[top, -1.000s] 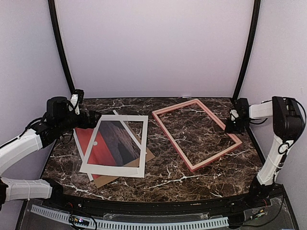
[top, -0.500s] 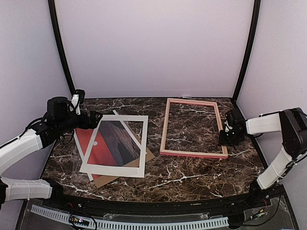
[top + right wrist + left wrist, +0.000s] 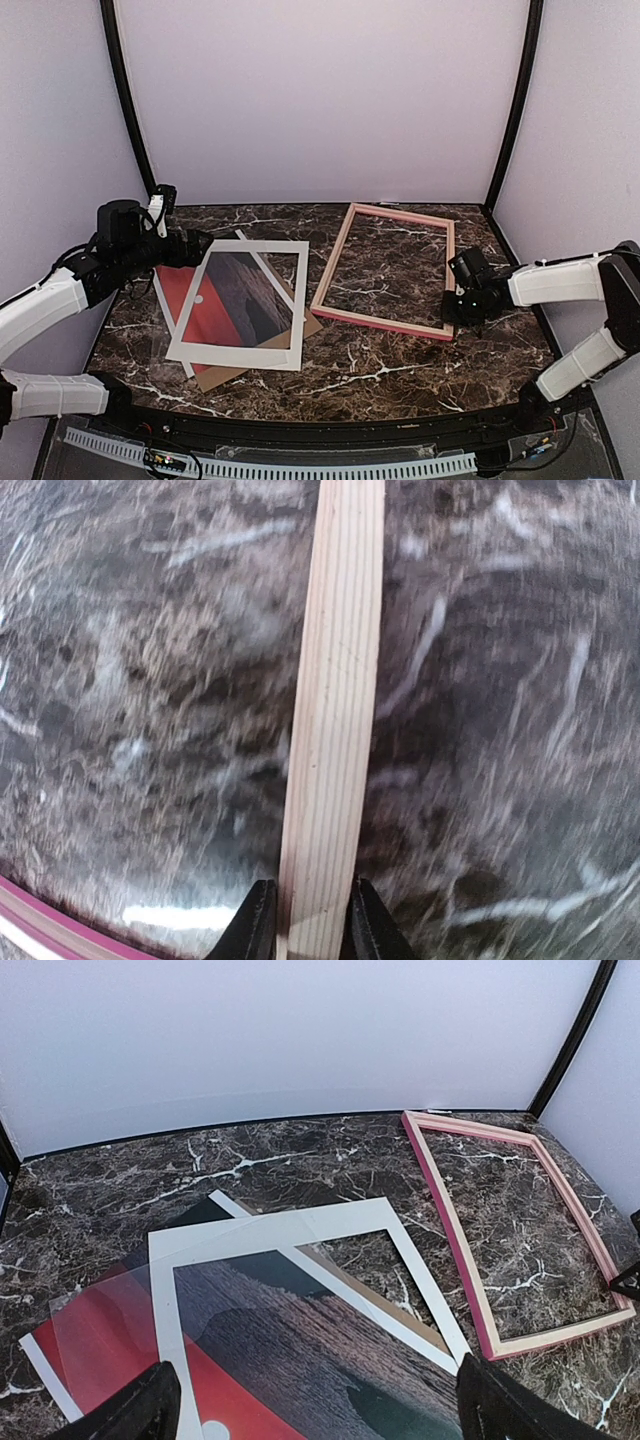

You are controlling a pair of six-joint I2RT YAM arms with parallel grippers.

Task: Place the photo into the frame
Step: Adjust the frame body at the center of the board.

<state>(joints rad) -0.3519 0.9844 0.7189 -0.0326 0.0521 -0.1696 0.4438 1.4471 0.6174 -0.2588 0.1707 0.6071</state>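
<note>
Pink frame [image 3: 380, 321], right rail pinched between right fingers [image 3: 258, 928], arm stretched low over surface [image 3: 400, 372]. Left fingers [image 3: 140, 1415] spread wide, empty, near photo [image 3: 215, 312] (mostly under mat [image 3: 235, 357]).

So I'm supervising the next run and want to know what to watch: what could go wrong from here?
1. The right gripper pinches the frame by one thin rail near a corner, so the long frame could swivel or slip when moved.
2. The photo lies under the white mat, so the open left gripper above the stack may grab or drag the mat instead.
</note>
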